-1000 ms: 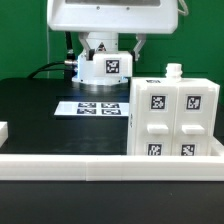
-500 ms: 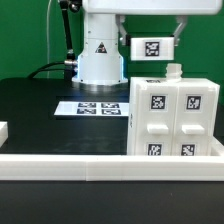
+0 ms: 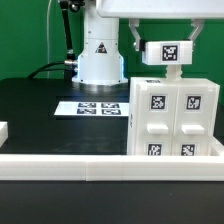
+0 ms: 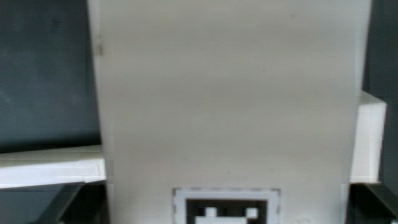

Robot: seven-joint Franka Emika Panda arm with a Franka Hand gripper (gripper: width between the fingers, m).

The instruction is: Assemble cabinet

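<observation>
The cabinet (image 3: 172,118) is a white box with two tagged drawer fronts, standing at the exterior view's right on the black table. A small white peg (image 3: 174,70) sticks up from its top. My gripper (image 3: 168,48) is shut on the small white tagged block (image 3: 168,53) and holds it in the air just above the cabinet's top, tag facing the camera. In the wrist view the held white piece (image 4: 222,100) fills most of the picture, with its tag (image 4: 231,208) at the edge near the jaws.
The marker board (image 3: 98,107) lies flat on the black table (image 3: 35,110) in front of the arm's white base (image 3: 100,55). A long white wall (image 3: 100,162) runs along the front edge. A small white part (image 3: 3,130) sits at the exterior view's far left.
My gripper has carried the tagged block from in front of the arm's base toward the exterior view's right, and it now hangs over the cabinet's top.
</observation>
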